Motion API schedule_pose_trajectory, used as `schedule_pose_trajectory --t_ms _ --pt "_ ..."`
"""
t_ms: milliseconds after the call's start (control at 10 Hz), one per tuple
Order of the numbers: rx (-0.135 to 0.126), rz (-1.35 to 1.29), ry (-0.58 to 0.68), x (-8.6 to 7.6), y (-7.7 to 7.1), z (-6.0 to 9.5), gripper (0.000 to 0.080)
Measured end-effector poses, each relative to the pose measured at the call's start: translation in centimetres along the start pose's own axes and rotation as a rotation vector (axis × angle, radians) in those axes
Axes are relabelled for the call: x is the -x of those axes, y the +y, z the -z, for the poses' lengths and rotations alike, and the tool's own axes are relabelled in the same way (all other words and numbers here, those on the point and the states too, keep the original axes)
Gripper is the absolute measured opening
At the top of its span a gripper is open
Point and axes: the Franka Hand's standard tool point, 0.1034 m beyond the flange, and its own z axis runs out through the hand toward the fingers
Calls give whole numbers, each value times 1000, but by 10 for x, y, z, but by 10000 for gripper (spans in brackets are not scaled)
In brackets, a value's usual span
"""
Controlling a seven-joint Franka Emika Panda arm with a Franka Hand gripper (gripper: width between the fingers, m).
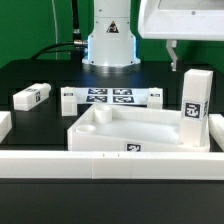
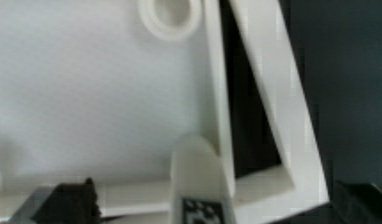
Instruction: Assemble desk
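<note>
Desk top: lying flat, rim up, near the middle of the table, long axis running from the exterior view's left to its right.
Upright leg: standing at the top's right end, long axis pointing up.
Gripper: hanging above that leg, fingers spread, gripping nothing.

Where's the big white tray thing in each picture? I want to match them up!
Exterior view: the desk top sits mid-table, between the marker board behind it and the long white rail in front.
Wrist view: the desk top fills most of the picture, its floor and rim seen close up.
Shared landmark: the upright tagged leg at the rim; the wrist view shows that leg too.
</note>
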Motion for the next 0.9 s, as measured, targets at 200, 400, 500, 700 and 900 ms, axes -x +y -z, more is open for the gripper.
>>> schedule_pose_trajectory --t_ms 200,400,500,700,900 --pt "10 -4 -14 12 11 -6 649" --pt "9 -3 -13 12 10 -6 649" --pt "4 14 -3 11 12 -7 649" --pt "-6 65 28 36 38 -22 649" --pt "1 114 54 51 60 -39 649"
